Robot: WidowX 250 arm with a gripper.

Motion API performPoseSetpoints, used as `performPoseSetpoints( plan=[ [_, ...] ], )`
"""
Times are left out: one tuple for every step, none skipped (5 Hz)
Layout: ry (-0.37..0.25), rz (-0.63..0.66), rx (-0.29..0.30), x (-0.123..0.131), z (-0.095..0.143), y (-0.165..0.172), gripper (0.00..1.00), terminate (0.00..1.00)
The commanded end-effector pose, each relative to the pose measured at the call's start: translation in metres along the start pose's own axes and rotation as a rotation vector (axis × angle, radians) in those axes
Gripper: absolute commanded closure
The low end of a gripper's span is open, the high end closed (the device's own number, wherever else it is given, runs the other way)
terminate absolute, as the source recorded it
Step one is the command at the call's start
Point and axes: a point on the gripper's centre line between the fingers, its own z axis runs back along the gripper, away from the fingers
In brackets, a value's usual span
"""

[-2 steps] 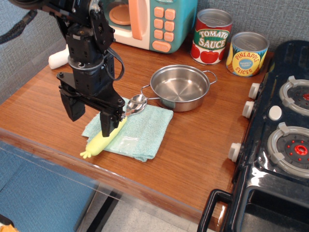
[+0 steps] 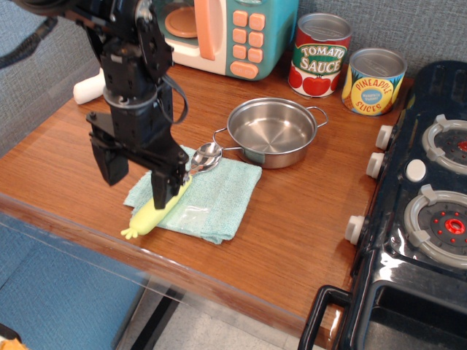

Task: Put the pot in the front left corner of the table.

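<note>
Pot was seen standing upright and empty near the middle of the table, towards the back, with its two wire handles pointing left-front and right-back; it was well apart from the front left corner where it was meant to be put. Just in front of it, a light green cloth was spread flat, and a metal spoon was laid with its bowl on the cloth's back edge, close beside the pot's nearer handle. The spoon's yellow-green handle was laid along the cloth's left edge. The gripper was held above that left edge, fingers pointed down and spread wide, with nothing between them; the right finger was seen in front of the spoon's handle, though contact could not be judged. No grasp of the pot had been made, so the task was judged to be at its approach stage. Since the cloth and spoon were lying near the target corner, it was judged that room there would be tight. Two tin cans and a toy microwave were set along the back, and a black toy stove was placed at the right.
</note>
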Motion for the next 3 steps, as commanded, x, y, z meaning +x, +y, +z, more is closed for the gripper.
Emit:
performPoseSetpoints(
  plan=[
    [-0.1, -0.094, -0.024, 0.063, 0.033, -0.048, 0.0, 0.0],
    [-0.143, -0.119, -0.038, 0.096, 0.05, -0.077, 0.0, 0.0],
    [-0.16, -0.118, -0.046, 0.124, 0.043, -0.096, 0.0, 0.0]
  ],
)
